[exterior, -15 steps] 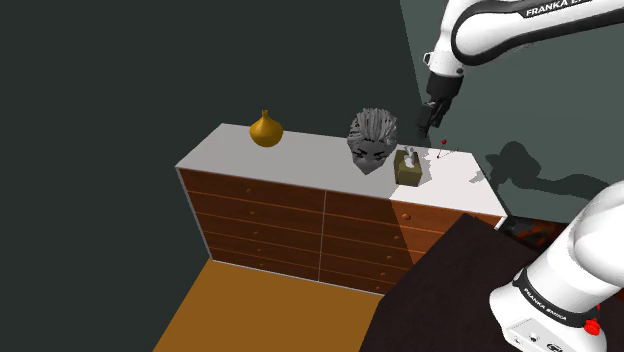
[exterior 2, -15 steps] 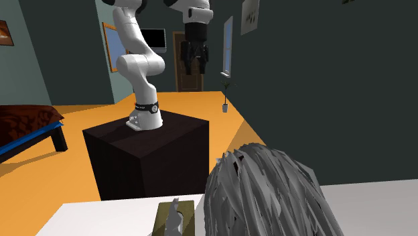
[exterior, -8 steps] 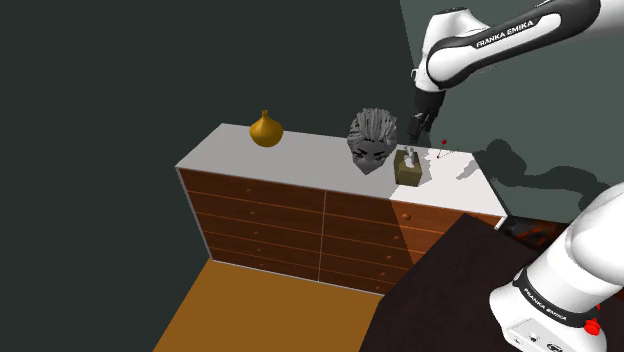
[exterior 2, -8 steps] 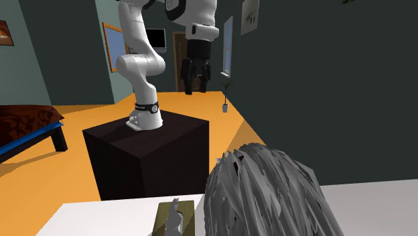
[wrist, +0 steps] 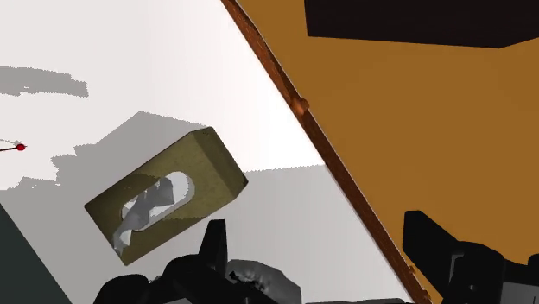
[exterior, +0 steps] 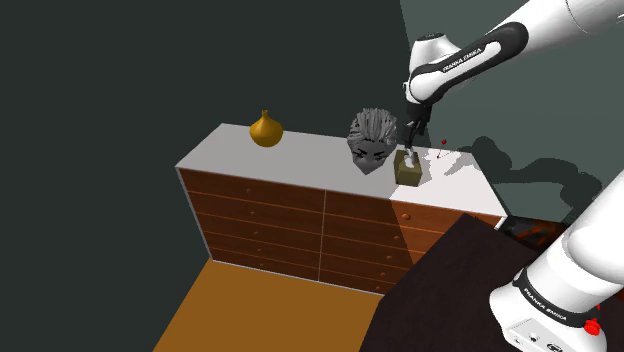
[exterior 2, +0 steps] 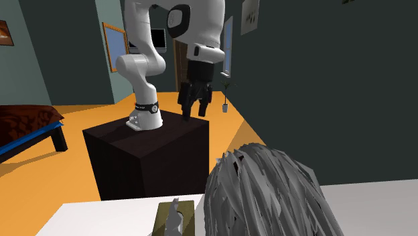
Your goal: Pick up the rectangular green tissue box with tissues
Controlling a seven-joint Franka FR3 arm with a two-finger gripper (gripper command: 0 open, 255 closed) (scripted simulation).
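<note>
The claw (exterior 2: 192, 114) is hanging with its two black fingers spread apart, gripping nothing, and hovering above the olive-green tissue box (wrist: 164, 194) without touching it. The box is sitting on the white top of a brown dresser (exterior: 300, 160) with a white tissue poking out of its slot, just beside a grey spiky head (exterior: 372, 138) on the shoulder view's left, while a golden vase (exterior: 265, 129) is standing well apart, further left. A small red pin (exterior: 443, 143) is showing near the box on its other side.
</note>
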